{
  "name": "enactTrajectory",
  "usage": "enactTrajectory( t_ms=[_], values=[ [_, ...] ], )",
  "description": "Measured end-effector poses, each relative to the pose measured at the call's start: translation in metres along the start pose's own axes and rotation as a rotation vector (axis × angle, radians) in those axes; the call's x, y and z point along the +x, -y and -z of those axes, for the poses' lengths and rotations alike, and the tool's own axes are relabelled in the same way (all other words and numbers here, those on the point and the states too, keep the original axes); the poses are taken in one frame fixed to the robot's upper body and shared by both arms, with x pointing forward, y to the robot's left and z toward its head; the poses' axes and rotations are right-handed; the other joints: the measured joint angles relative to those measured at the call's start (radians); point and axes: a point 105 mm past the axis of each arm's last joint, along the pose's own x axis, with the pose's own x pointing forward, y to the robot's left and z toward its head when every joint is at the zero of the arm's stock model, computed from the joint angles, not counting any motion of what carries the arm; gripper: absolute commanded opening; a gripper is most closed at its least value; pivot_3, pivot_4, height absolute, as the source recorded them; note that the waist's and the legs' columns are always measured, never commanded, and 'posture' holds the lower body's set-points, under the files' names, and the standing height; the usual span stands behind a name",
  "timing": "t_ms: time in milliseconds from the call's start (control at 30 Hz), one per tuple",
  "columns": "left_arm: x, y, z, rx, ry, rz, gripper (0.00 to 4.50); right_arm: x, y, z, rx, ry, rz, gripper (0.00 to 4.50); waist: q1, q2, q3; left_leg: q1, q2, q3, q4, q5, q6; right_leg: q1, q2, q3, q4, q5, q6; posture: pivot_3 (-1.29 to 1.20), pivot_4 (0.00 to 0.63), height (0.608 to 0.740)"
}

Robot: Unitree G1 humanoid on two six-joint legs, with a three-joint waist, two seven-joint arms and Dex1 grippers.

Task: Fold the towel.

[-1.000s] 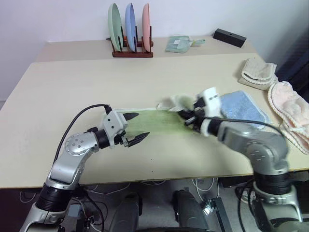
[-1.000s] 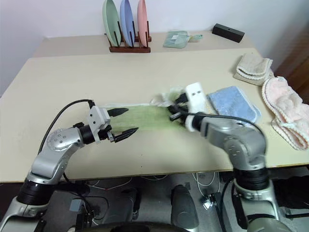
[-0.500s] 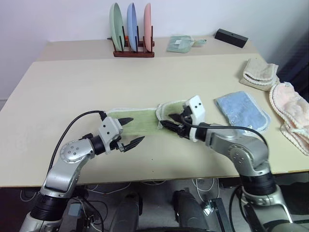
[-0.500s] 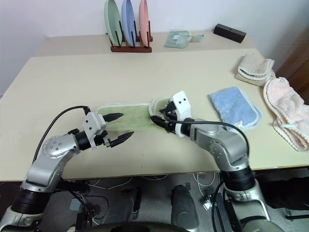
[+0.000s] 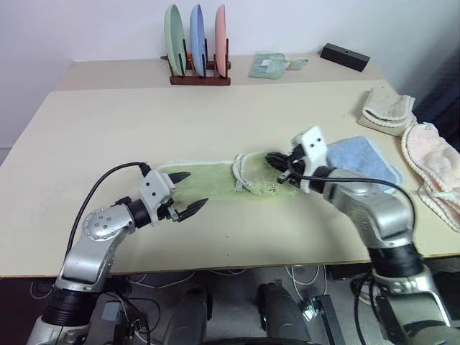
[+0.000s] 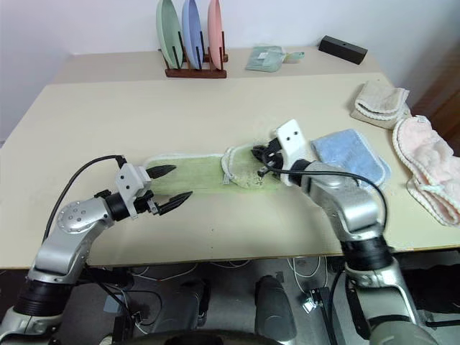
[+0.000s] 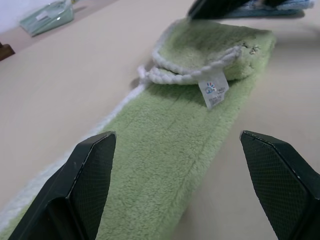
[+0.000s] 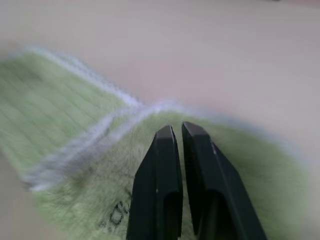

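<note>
Lying near the front middle of the pale beige bench [image 5: 108,122] is the light green terry cloth towel with white stitched edging [image 5: 215,181], stretched as a long strip across the bench. Its right end is seen doubled back over itself, so that a rounded flap with a white border [image 5: 260,175] rests on top of the strip. A small white label [image 7: 213,92] is seen hanging from the edge of that flap in the left wrist view.

The left end effector [image 5: 188,192] is held just above the bench at the towel's left end, its two black fingers spread wide apart with nothing between them; the green cloth is seen running away between them in the left wrist view.

The right end effector [image 5: 276,160] is positioned over the folded flap, its fingers pressed together; in the right wrist view [image 8: 175,150] the tips are shown closed above the green pile, and whether any cloth is pinched cannot be told.

A small light blue folded towel [image 5: 366,162] is found just right of the right end effector. A folded beige towel with white trim [image 5: 386,109] and a pink towel [image 5: 435,167] are placed along the right edge. A wooden rack with three upright plates, green, blue and pink [image 5: 195,44], is stood on the far side.
</note>
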Motion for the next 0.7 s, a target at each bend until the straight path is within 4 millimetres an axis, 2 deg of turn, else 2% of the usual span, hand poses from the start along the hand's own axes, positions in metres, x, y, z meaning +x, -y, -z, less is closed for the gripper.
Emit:
enactTrajectory(
  t_ms=[133,367,433,467,533,633,700],
  values=[
    [-0.002,0.003,0.001,-0.006,-0.006,-0.003,4.06,0.015,-0.002,0.031,-0.003,-0.066,-0.010,0.09,0.002,0.000,0.000,0.000,0.000,0.000,0.000,0.000,0.000,0.000,0.000,0.000,0.000,0.000,0.000,0.00,0.150,0.740],
    [-0.013,0.013,0.009,-0.047,-0.051,-0.046,4.06,0.015,-0.004,0.033,-0.105,-0.047,-0.025,0.09,0.000,-0.001,-0.001,0.002,0.000,0.000,0.000,0.000,0.000,0.002,0.000,0.000,0.000,0.000,0.000,0.00,0.150,0.740],
    [-0.018,0.015,0.013,-0.083,-0.067,-0.085,4.06,0.012,-0.003,0.030,-0.114,-0.040,-0.037,0.59,0.001,0.000,0.000,0.001,0.000,0.000,0.000,0.000,0.000,0.002,0.000,0.000,-0.001,0.000,0.000,0.00,0.150,0.740],
    [-0.025,0.015,0.013,-0.154,-0.055,-0.150,4.06,0.006,-0.002,0.023,-0.148,-0.031,-0.065,0.82,0.001,0.001,0.000,0.000,0.000,0.000,0.000,0.000,0.000,0.001,-0.001,0.000,-0.002,0.000,0.000,0.00,0.150,0.740],
    [-0.033,0.016,0.018,-0.255,-0.056,-0.230,4.50,-0.005,0.005,0.007,-0.217,-0.002,-0.081,1.79,0.004,0.001,0.001,0.000,0.000,-0.001,0.000,0.000,0.000,0.002,-0.001,0.000,-0.003,0.000,0.000,0.00,0.150,0.740],
    [-0.049,0.009,0.026,-0.413,-0.061,-0.375,4.50,-0.018,0.003,-0.027,-0.353,0.077,-0.132,3.27,0.002,0.000,0.000,0.001,0.000,-0.002,0.000,0.000,0.000,0.002,0.000,-0.002,-0.004,0.000,0.000,0.00,0.150,0.740],
    [-0.057,0.006,0.027,-0.509,-0.046,-0.443,4.50,-0.023,-0.006,-0.038,-0.413,0.104,-0.184,4.27,0.001,0.000,0.000,0.001,0.001,-0.001,0.000,0.000,0.000,0.003,0.000,-0.002,-0.004,0.000,0.000,0.00,0.150,0.740]
  ],
)
